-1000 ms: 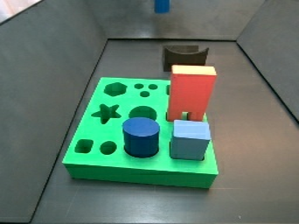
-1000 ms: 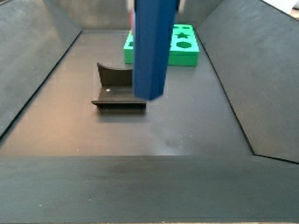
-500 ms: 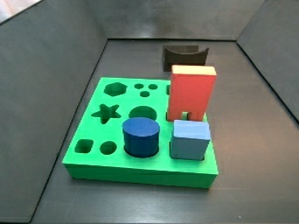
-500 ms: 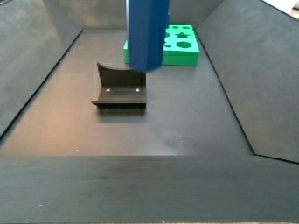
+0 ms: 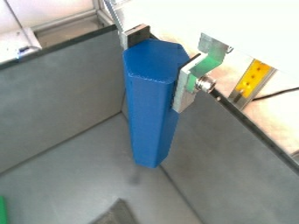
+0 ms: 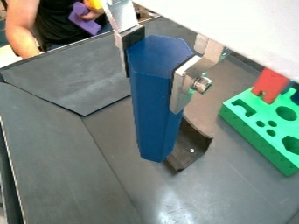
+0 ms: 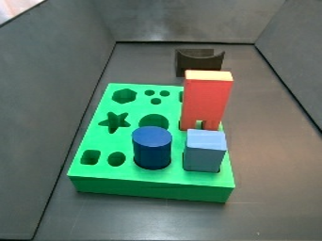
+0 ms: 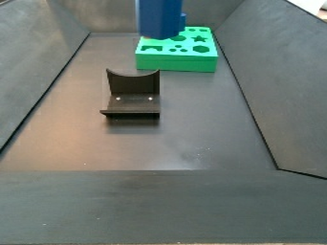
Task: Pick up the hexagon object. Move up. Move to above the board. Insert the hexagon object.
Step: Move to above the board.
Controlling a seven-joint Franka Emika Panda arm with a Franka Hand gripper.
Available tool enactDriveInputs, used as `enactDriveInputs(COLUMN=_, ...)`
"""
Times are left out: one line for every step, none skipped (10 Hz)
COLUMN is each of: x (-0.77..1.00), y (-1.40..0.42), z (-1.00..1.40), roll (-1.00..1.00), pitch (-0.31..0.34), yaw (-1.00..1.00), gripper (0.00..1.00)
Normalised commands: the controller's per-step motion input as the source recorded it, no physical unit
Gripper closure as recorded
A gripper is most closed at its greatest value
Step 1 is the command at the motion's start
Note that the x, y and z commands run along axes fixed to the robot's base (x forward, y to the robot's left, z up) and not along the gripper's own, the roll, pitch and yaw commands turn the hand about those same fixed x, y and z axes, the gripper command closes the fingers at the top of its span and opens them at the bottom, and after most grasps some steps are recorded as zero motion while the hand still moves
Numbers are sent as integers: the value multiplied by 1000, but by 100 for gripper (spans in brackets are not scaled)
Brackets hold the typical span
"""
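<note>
The hexagon object [image 5: 155, 105] is a tall blue faceted prism. My gripper [image 5: 162, 63] is shut on its upper end and holds it upright, well above the dark floor; both wrist views show this [image 6: 158, 70]. In a side view only the prism's lower end [image 8: 160, 15] shows at the top edge, hanging high in front of the board [image 8: 173, 63]. The green board [image 7: 138, 184] lies flat with its hexagon hole [image 7: 123, 94] open at a far corner. The prism and gripper are out of that view. The board also shows in a wrist view [image 6: 263, 131], off to one side.
On the board stand a red block [image 7: 208, 97], a dark-blue round cylinder [image 7: 152, 147] and a light-blue cube [image 7: 205, 151]. The dark fixture [image 8: 130, 94] [image 7: 198, 60] stands on the floor beyond the board and below the prism [image 6: 193, 150]. Grey sloped walls enclose the floor.
The hexagon object has risen steadily in the gripper; a side view now shows only its lower end at the top edge. The board and its pieces have not moved.
</note>
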Motion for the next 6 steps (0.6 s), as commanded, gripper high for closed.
enactDriveInputs(x=-120, y=-1000, z=-71, roll=171, pitch=478, yaw=-825, gripper=100)
enactDriveInputs(x=-125, y=-1000, z=-66, roll=139, pitch=280, yaw=-503, gripper=100)
enactDriveInputs(x=-129, y=-1000, z=-67, roll=51, pitch=138, yaw=-286, gripper=100)
enactDriveInputs(x=-131, y=-1000, z=-68, roll=34, pitch=80, yaw=-188, gripper=100)
enactDriveInputs(x=-135, y=-1000, z=-64, roll=36, pitch=22, yaw=-73, gripper=100)
enactDriveInputs(x=-135, y=-1000, z=-66, roll=42, pitch=8, yaw=-30, gripper=100)
